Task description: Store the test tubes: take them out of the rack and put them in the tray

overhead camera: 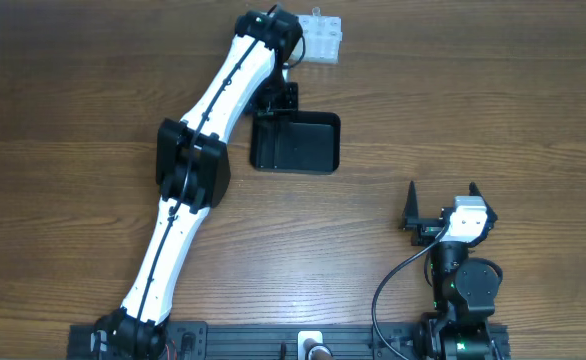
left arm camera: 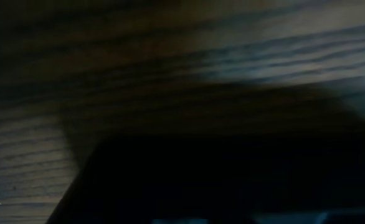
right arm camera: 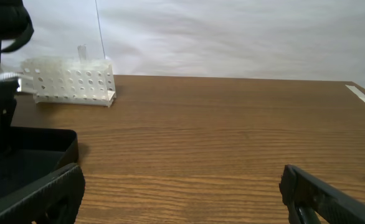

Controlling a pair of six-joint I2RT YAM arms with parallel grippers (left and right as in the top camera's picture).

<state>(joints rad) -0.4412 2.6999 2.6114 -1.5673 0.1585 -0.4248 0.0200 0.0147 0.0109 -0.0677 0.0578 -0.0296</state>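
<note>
Centrally, tray (overhead camera: 313, 150) lies near rack (overhead camera: 323, 38), which holds an upright tube (right arm camera: 81, 53). Left gripper (overhead camera: 275, 104) sits at the tray's far-left rim; its finger spread cannot be told. Right gripper (overhead camera: 443, 207) is spread wide, empty, well apart, with bare table (overhead camera: 493, 100) around it.

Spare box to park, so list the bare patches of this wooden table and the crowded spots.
Bare wood: everything left of the white left arm; the broad stretch right of the black rectangular plastic tray, beyond the right gripper; the middle below the tray. Crowded: top centre, where the clear plastic test-tube rack, arm and tray bunch.
</note>
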